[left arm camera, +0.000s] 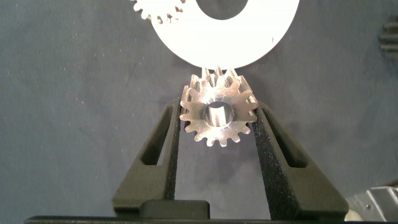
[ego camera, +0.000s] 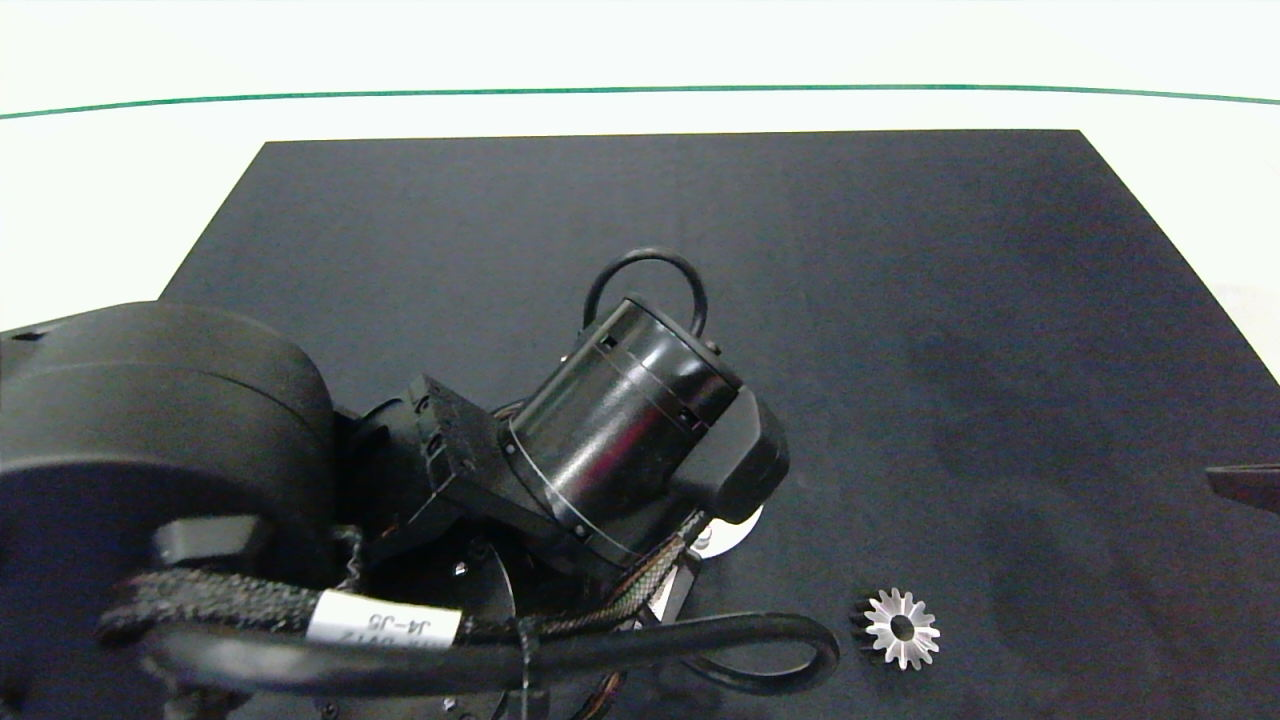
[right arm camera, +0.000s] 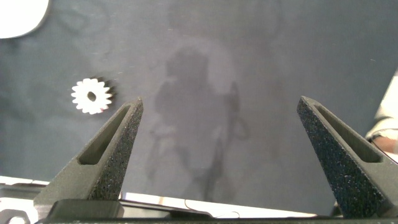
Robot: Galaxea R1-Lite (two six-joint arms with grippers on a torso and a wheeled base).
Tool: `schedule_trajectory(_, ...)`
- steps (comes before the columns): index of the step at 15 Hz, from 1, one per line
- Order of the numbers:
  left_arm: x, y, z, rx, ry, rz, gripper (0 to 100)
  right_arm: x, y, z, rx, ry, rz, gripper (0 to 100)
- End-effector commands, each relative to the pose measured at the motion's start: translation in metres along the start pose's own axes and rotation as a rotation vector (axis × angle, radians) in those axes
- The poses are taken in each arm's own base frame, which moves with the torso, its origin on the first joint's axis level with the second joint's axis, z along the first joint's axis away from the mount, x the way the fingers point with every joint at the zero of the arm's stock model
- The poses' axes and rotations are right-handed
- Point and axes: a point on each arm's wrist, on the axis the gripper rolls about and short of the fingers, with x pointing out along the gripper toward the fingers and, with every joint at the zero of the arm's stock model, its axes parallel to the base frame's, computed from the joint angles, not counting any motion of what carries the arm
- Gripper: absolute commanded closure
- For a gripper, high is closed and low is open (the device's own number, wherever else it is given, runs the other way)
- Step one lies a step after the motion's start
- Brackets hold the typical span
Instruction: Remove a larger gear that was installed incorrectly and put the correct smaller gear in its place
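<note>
Your left tool (left arm camera: 217, 109) was clamped on the larger gear (left arm camera: 217, 116), its two foam-faced fingers (left arm camera: 173, 134) pressed against the gear's teeth on opposite sides, with the round bore facing the wrist camera. The gear sat right at the rim of a white disc (left arm camera: 249, 37), its far teeth meeting that edge; you could not tell from this view whether it was seated or only touching. Another blunt-toothed gear (left arm camera: 157, 10) showed partly on the same disc, a little apart from the one you gripped. From above, your left arm (ego camera: 620, 430) reached in over the black mat (ego camera: 700, 220) and hid the tool and nearly all of the disc, leaving only a white sliver (ego camera: 742, 524) peeking out beside the wrist. The smaller gear (ego camera: 901, 628), with its long pointed teeth, lay flat on the mat on its own, near the front edge and off to the right of your left arm, well clear of the disc. Your right tool (right arm camera: 219, 102) hung over bare mat with its fingers spread wide and nothing between them; the smaller gear lay off to one side of it, untouched. The mat rested on a white tabletop (ego camera: 120, 200).
</note>
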Motion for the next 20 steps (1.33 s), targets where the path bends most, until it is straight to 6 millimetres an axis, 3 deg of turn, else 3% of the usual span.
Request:
schedule_trajectory(1, 0.010, -0.007, 0.006, 0.002, 0.007, 0.006, 99, -0.003, -0.008, 0.000, 0.027, -0.002, -0.033, 0)
schedule_trajectory(12, 0.030, -0.045, 0.023, -0.006, -0.010, -0.031, 99, -0.016, -0.017, -0.005, 0.020, -0.038, -0.068, 0)
schedule_trajectory(20, 0.045, -0.053, 0.027, -0.015, 0.001, -0.023, 99, -0.019, -0.019, -0.007, 0.018, -0.045, -0.078, 0)
